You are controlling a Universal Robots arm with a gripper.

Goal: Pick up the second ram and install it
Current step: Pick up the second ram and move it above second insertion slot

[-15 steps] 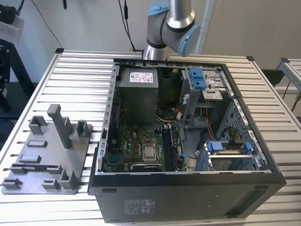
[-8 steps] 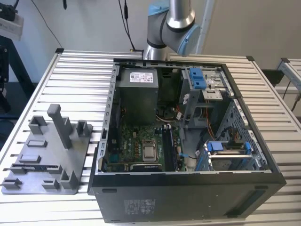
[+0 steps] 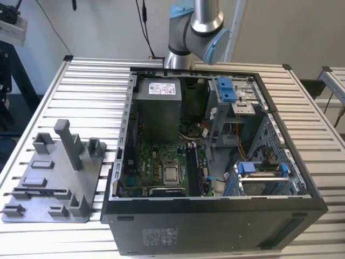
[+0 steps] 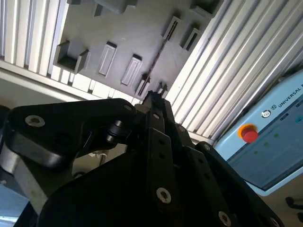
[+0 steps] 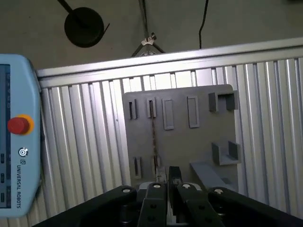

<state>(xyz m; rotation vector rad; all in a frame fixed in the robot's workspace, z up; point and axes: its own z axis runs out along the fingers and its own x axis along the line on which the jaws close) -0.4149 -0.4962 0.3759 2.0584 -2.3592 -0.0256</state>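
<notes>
Pick-up not yet made: the second ram (image 5: 154,135) stands edge-on in the grey fixture (image 5: 199,142), which lies on the slatted table (image 5: 85,142), outside the open computer case (image 3: 215,226). Both grasp and installation are left to do. The gripper (image 5: 167,176) hangs over the fixture, in line with the stick, carrying nothing; whether it is parted or closed cannot be told.

Table (image 3: 81,91): ribbed metal slats, silvery with a satin sheen, seen at the exterior view's left.
Fixture plate (image 3: 54,175): grey plastic, matt.
Second ram (image 5: 153,135): near-black edge, matt.
Gripper (image 5: 167,174): black, smooth, semi-gloss links, fastened with bright metal screws.
Computer case (image 3: 215,229): sheet metal, coated matt black.
Drive brackets (image 3: 226,89): blue plastic, smooth.
Pendant (image 5: 23,90): pale, smooth plastic.
</notes>
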